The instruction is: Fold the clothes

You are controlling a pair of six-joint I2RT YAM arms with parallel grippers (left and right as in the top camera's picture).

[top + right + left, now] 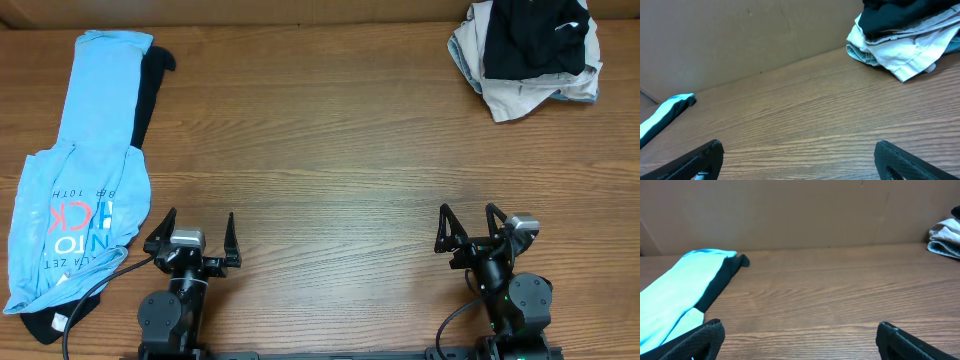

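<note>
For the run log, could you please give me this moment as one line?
left gripper open, empty | right gripper open, empty | light-blue cotton T-shirt over long black garment, left side | black-and-beige garment pile far right

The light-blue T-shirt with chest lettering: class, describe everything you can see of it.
The light-blue, soft cotton-looking T-shirt lies flat but rumpled on the wooden table, at its left side, folded lengthwise into a long strip running from far edge to near. White and pink-red lettering shows on its wider near end. It rests on a long black garment that peeks out along its right edge. A black cable crosses its near corner.
</note>
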